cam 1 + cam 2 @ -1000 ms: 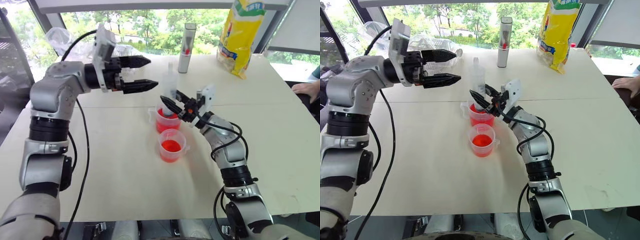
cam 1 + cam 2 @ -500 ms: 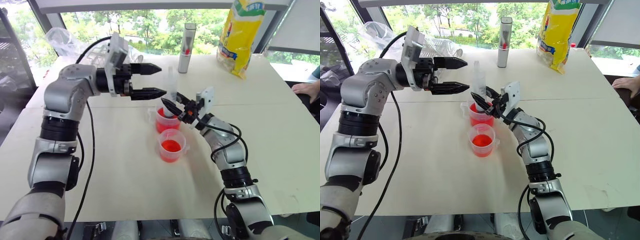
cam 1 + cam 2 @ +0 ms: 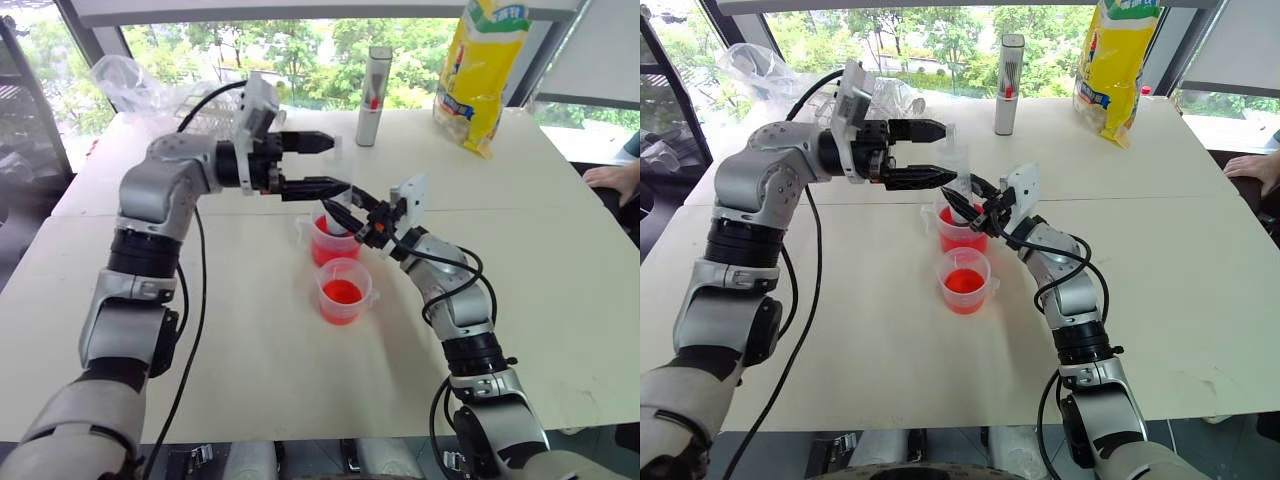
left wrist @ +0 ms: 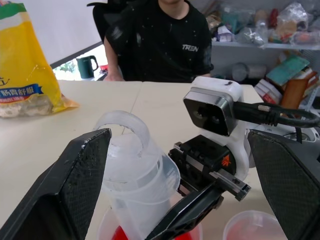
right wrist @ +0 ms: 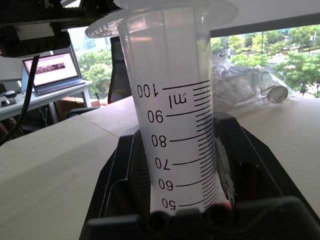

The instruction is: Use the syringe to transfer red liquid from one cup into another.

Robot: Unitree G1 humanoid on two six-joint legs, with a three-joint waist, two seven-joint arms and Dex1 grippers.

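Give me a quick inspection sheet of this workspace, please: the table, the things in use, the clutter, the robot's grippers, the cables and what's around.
Surface: pale table, no spills seen.
Job's things: syringe upright, its lower end in the larger cup; smaller cup just in front; red liquid in both.
Clutter: grey tube, yellow bag, crumpled clear plastic at the far side.
Grippers: right gripper shut on the syringe barrel; left gripper level, fingers apart on either side of the plunger top, grip not confirmed.
Cables: black cables hang along both arms, above the table.
Surroundings: windows with trees behind; a person's hand rests at the table's right edge.
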